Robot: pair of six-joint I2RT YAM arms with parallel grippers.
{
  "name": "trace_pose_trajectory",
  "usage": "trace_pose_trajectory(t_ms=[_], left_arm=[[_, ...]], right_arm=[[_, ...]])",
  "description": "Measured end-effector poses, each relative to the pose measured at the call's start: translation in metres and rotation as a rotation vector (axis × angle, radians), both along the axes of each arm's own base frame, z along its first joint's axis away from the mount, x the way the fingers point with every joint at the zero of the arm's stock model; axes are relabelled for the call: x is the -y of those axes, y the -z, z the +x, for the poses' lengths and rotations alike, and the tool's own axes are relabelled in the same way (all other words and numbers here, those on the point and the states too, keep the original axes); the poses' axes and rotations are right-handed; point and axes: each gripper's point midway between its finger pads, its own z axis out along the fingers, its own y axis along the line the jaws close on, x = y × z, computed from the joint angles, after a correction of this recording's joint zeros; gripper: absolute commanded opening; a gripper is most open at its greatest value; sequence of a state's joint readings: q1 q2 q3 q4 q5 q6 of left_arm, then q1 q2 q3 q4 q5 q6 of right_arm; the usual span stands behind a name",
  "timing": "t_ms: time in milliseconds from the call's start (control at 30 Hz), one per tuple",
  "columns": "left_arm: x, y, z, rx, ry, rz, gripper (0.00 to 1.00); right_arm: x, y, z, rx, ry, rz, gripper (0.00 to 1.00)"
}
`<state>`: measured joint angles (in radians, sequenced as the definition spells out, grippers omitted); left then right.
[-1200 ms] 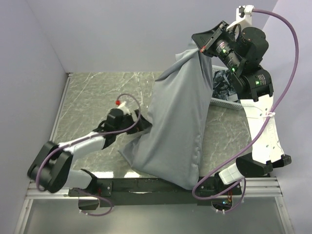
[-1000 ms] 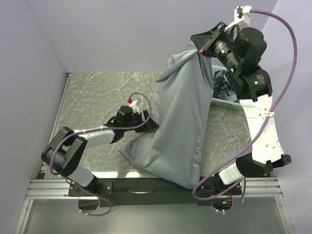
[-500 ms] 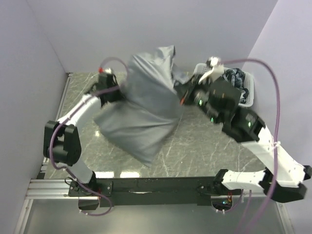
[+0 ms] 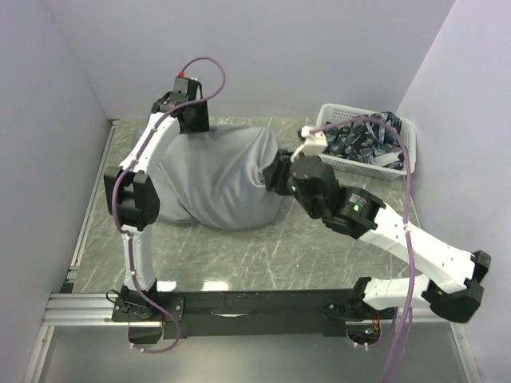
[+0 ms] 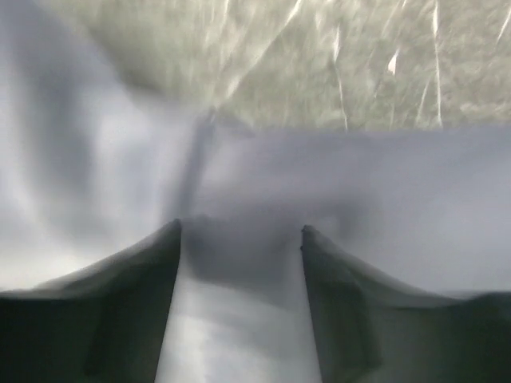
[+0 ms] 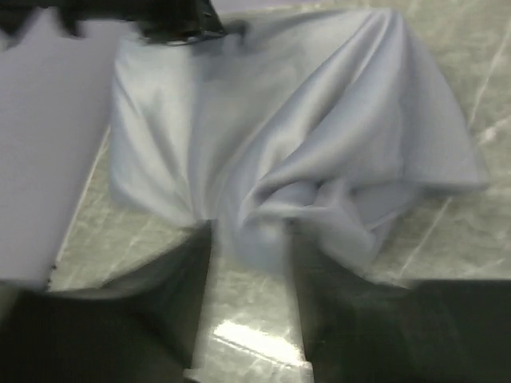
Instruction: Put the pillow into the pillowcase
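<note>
**One empty pillowcase billowing as it falls, two slack grippers at its ends**

Two white-and-black arms reach out from the near edge over one grey-green marbled table top (image 4: 279,247). Closest in, the right gripper (image 4: 274,171) sits at the right-hand end of the large plain grey fabric pillowcase (image 4: 215,179). In its wrist view, its two fingers (image 6: 196,263) stand apart. Bare table shows in the gap, and a bunched fold of grey cloth lies just past the tips, so it is released and grasps nothing.

The single pillowcase billows over the table left of centre, empty and still falling, with creases gathering toward the right end. The cream pillow cannot be made out in any view.

Farther back, the left gripper (image 4: 192,126) points down at the far left edge of the pillowcase. In its blurred wrist view its two fingers (image 5: 164,263) are parted, with grey cloth spread beneath and between them, unpinched.

At the far right, apart from the pillowcase, stands one white perforated plastic basket (image 4: 331,112) holding one heap of crumpled dark blue cloth (image 4: 359,140).
</note>
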<state>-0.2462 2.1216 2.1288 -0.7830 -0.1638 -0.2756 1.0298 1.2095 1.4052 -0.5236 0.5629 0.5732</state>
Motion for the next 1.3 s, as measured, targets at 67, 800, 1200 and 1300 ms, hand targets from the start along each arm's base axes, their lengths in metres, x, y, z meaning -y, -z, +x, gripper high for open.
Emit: trace_pose_trajectory(t_ms=[67, 800, 1200, 1300], left_arm=[[-0.002, 0.007, -0.012, -0.024, -0.007, -0.013, 0.77], [0.118, 0.095, -0.208, -0.157, 0.05, -0.164, 0.69], [-0.055, 0.09, -0.156, -0.037, -0.561, -0.267, 0.58], [-0.06, 0.071, -0.145, -0.005, -0.543, -0.258, 0.71]], right_arm=[[0.018, 0.032, -0.001, -0.038, 0.02, -0.014, 0.75], [0.107, 0.266, 0.061, -0.489, 0.207, 0.028, 0.77], [-0.05, 0.292, -0.053, -0.567, -0.273, -0.054, 0.34], [-0.081, 0.266, -0.07, -0.525, -0.363, -0.018, 0.62]])
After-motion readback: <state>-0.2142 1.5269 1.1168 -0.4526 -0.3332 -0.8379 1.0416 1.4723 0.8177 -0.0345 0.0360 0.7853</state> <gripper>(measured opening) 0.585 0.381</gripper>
